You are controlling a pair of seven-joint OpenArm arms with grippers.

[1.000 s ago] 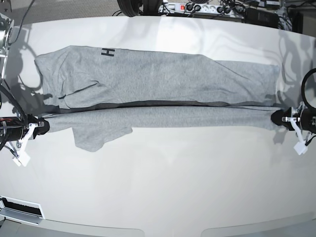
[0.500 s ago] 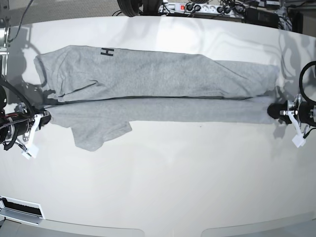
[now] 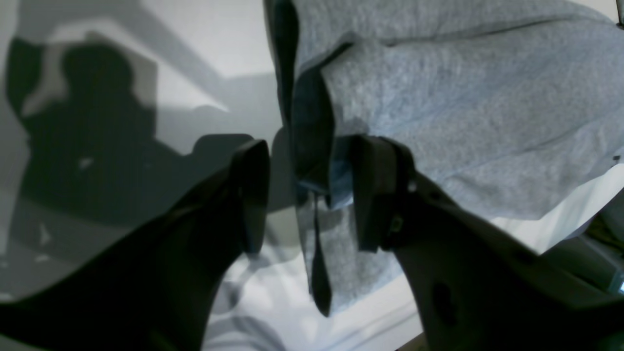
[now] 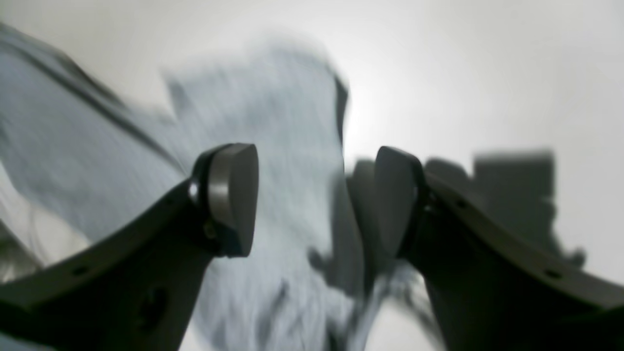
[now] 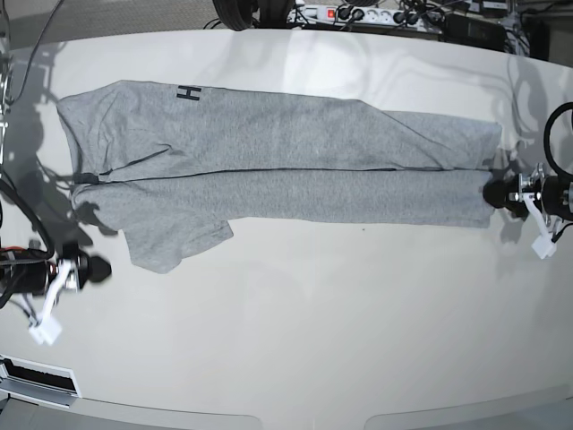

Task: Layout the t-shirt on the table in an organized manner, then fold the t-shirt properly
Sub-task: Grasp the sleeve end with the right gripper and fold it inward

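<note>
The t-shirt (image 5: 277,161) lies flat on the table (image 5: 313,331), stretched into a long grey band across the far half, folded lengthwise so that a seam line runs along its middle from end to end. Black letters (image 5: 188,93) show at its far edge toward the base view's left, and a sleeve (image 5: 170,242) sticks out toward the near side on that same end. In the base view the left gripper (image 5: 495,193) sits at the shirt's end on the view's right, right at the cloth's corner. Its wrist view shows the jaws parted, with the shirt (image 3: 463,107) corner and a dark hem strip (image 3: 312,161) hanging in the gap between the fingers (image 3: 253,195), one finger close against the cloth; nothing is pinched. The right gripper (image 5: 94,269) is at the view's left, above bare table, clear of the shirt and near the sleeve. Its wrist view is blurred, yet the jaws stand wide apart with the shirt (image 4: 273,146) lying beyond them and nothing between the pads (image 4: 234,195).
</note>
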